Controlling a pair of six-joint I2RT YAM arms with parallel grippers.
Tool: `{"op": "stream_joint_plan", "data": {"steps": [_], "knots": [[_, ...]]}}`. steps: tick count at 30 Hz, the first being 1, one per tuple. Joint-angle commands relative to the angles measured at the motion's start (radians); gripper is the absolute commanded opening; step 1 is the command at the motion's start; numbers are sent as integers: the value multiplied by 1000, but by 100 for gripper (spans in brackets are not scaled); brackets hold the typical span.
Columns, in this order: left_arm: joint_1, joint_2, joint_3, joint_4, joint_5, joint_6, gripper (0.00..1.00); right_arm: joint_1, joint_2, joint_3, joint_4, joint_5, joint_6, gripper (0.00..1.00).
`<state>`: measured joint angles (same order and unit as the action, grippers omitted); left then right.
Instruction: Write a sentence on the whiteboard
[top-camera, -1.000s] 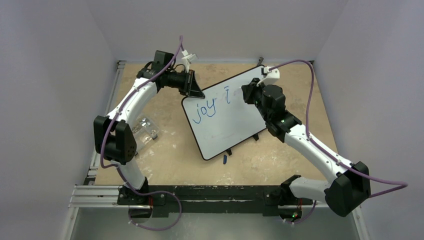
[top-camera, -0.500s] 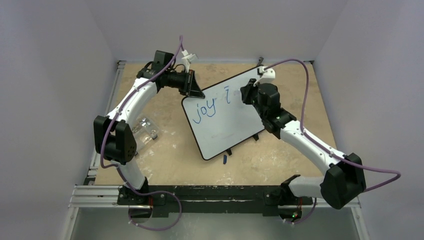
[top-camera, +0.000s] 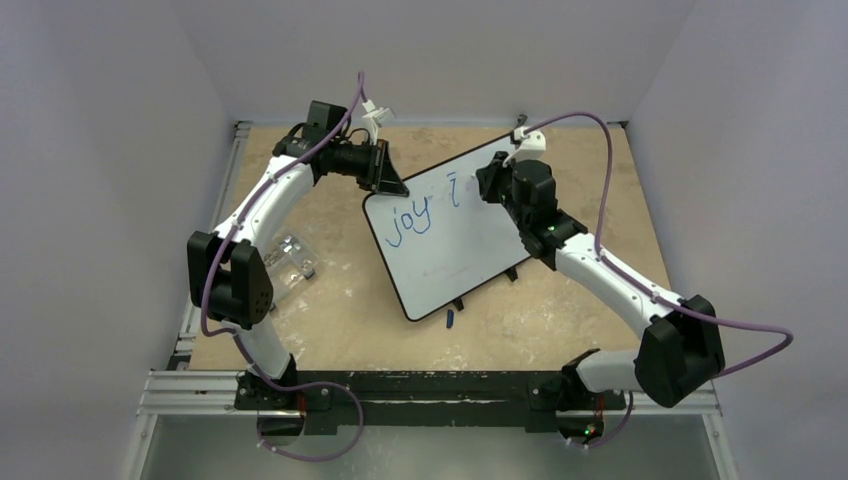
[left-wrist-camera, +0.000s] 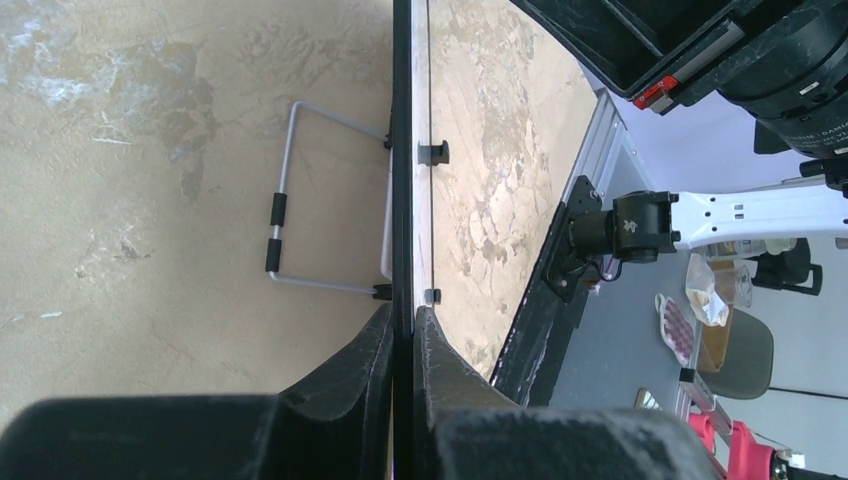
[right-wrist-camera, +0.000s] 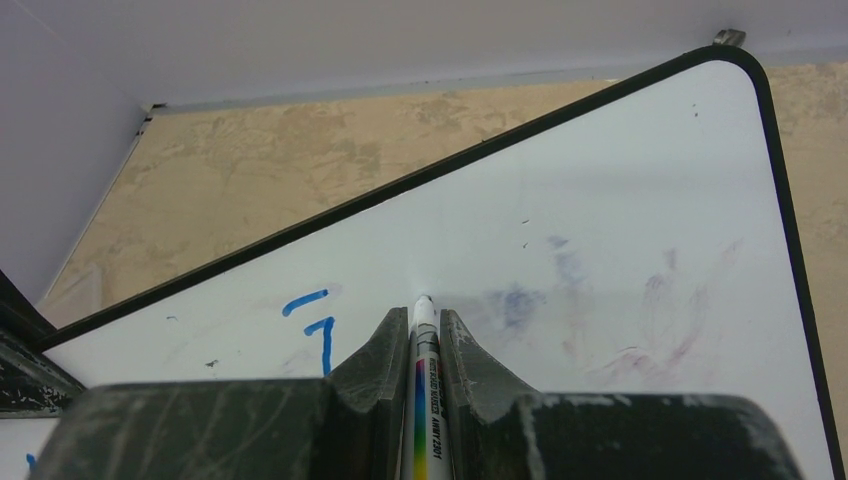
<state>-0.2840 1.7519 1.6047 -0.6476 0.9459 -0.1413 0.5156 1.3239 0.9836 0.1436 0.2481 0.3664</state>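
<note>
So far we count one whiteboard (top-camera: 450, 240) on the table (top-camera: 340, 300), lying askew between the two arms. The sentence (top-camera: 410, 222) on it amounts to one whole blue word, "joy", and one further letter, an "i" (right-wrist-camera: 318, 330). The left gripper (left-wrist-camera: 402, 318) is pinched narrow on the whiteboard's black frame, one finger on each face, at the far left corner. The right gripper (right-wrist-camera: 421, 315) is clamped on one marker (right-wrist-camera: 421, 400), whose tip points at the white surface just right of the "i", beside faint purple smudges (right-wrist-camera: 600, 310); we cannot tell whether it touches. Along the whiteboard's near edge we see two black feet (top-camera: 457, 303). Near that edge lies one small blue piece (top-camera: 449, 319), and one clear plastic object (top-camera: 290, 260) sits by the left arm.
</note>
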Motion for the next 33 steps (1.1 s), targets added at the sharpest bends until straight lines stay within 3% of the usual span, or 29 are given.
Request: {"op": "stream_joint_plan", "data": {"steps": [1, 20, 33], "knots": [[-4, -55, 6, 68, 53, 15, 0, -3, 13, 46, 39, -63, 2, 0], [-4, -58, 6, 68, 53, 17, 0, -2, -2, -39, 31, -152, 8, 0], [-4, -58, 4, 67, 51, 17, 0, -2, -40, -68, -18, -53, -13, 0]]}}
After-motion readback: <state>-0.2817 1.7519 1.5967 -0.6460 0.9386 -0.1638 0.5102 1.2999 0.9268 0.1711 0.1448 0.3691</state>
